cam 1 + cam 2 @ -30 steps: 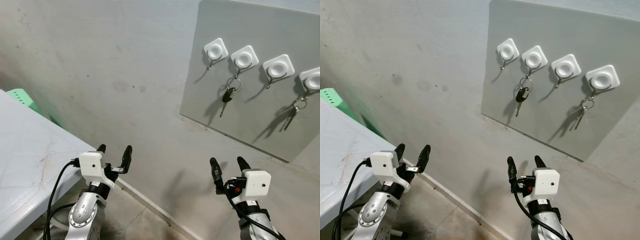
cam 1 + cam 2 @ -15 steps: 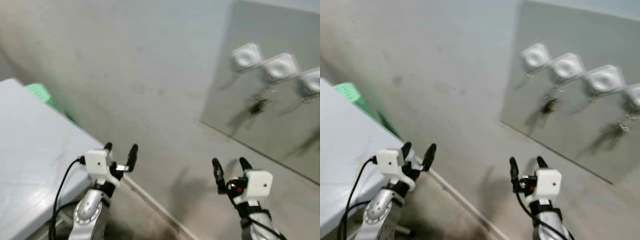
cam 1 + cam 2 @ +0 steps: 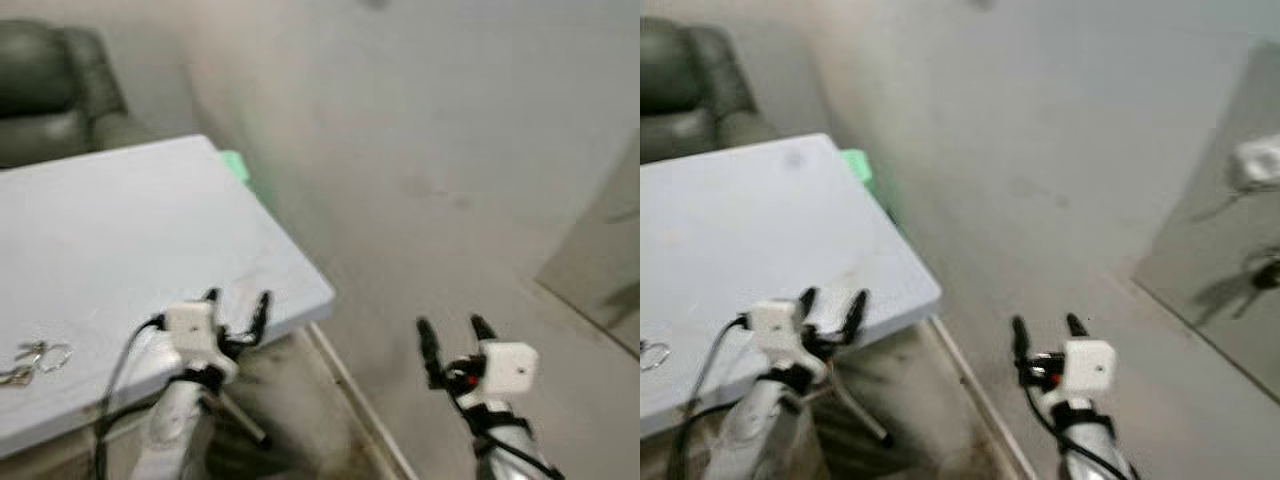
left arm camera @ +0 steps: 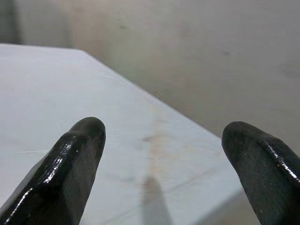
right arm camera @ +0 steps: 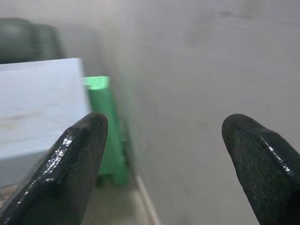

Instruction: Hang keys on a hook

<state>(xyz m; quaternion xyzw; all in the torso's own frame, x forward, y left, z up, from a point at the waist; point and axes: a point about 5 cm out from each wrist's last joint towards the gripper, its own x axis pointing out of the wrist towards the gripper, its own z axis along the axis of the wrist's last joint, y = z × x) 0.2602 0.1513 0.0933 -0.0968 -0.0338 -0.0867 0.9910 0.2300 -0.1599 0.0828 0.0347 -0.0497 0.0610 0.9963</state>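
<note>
A bunch of keys with a ring [image 3: 35,359] lies on the white table [image 3: 120,240] near its front left edge. My left gripper [image 3: 238,305] is open over the table's right end, well to the right of the keys, nothing between its fingers [image 4: 70,159]. My right gripper [image 3: 450,332] is open and empty in front of the grey wall, to the right of the table. The grey hook board [image 3: 1230,260] is at the far right edge, blurred, with a white hook pad [image 3: 1258,160] and a dark hanging key [image 3: 1268,272].
A dark green armchair [image 3: 60,90] stands behind the table at the upper left. A green object [image 5: 104,122] sits between the table's far end and the wall. A folding table leg [image 3: 243,420] reaches the floor below the left gripper.
The camera has swung left: the hook board slid to the right edge, the table and its keys came into view. Both grippers stay open and raised.
</note>
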